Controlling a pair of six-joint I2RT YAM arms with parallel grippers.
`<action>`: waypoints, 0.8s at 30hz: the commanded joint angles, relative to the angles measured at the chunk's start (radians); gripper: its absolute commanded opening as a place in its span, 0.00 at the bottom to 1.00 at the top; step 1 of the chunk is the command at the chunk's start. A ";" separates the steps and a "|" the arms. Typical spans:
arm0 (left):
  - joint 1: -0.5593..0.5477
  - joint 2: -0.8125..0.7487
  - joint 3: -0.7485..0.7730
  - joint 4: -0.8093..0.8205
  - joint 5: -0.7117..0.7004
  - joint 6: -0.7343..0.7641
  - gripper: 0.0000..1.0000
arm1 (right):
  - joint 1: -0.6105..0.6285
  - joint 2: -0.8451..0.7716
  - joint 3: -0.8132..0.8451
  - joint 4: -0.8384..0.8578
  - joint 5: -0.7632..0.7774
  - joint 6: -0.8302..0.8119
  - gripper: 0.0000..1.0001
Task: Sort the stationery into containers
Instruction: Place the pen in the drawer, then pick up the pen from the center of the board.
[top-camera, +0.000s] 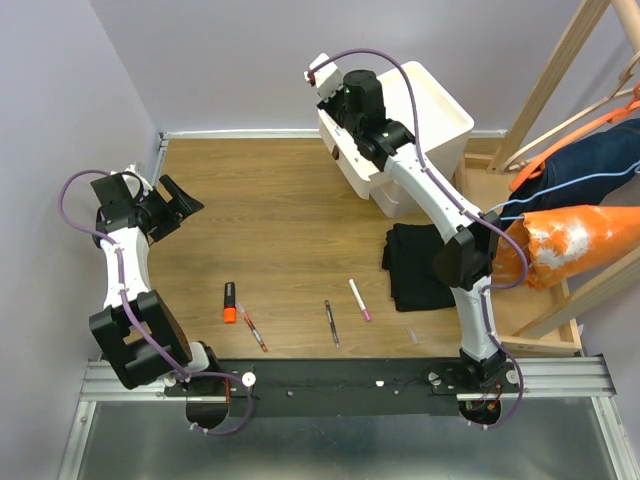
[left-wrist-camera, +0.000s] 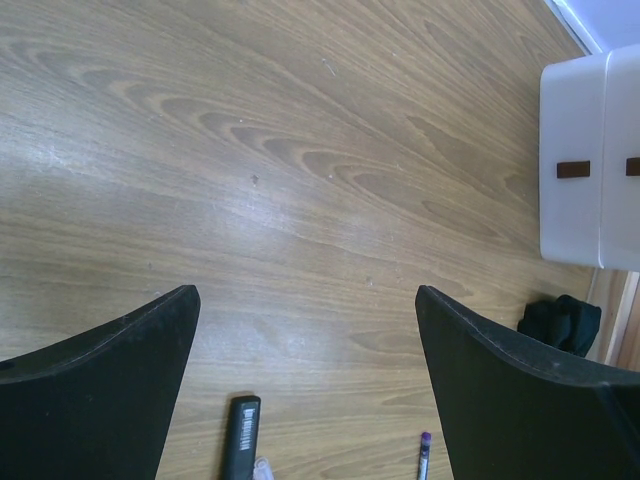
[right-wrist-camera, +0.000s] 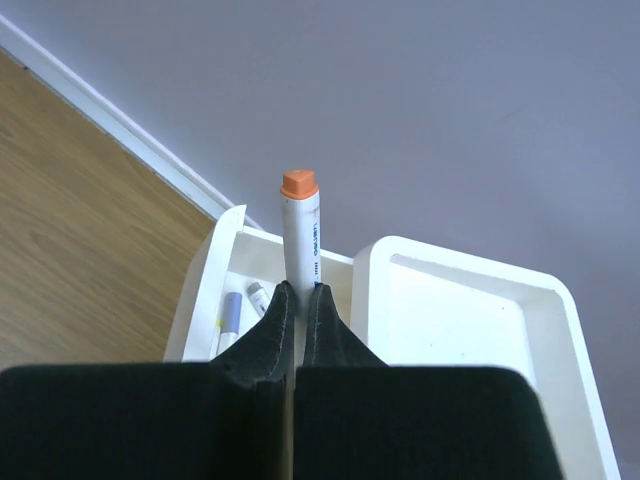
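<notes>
I'm gripping one orange-capped marker (right-wrist-camera: 300, 235) in the tightly closed right gripper (right-wrist-camera: 298, 292), over the drawer (right-wrist-camera: 203, 300); two pens (right-wrist-camera: 229, 315) are lying below. The left gripper (left-wrist-camera: 305, 292) is gaping wide and empty above the table (left-wrist-camera: 300, 150).

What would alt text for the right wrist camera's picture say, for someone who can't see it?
The right gripper is shut on a white marker with an orange cap, its tip toward an open cream-white drawer holding two pens. A shallow white tray sits right of the drawer; lilac wall behind.

White marker (right-wrist-camera: 300, 248), orange cap (right-wrist-camera: 299, 184) — cream-white drawer (right-wrist-camera: 200, 290), black cloth (top-camera: 420, 265) — brown wood-grain table (top-camera: 280, 200).
</notes>
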 joint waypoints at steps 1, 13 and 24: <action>0.006 -0.036 -0.010 0.006 0.020 -0.002 0.98 | 0.007 0.000 -0.023 0.001 0.054 0.025 0.11; 0.006 -0.074 -0.027 0.001 0.018 -0.001 0.98 | 0.006 -0.050 -0.033 -0.028 0.054 0.091 0.67; 0.008 -0.138 -0.053 -0.002 0.020 -0.008 0.98 | 0.044 -0.452 -0.530 -0.361 -0.469 0.396 0.66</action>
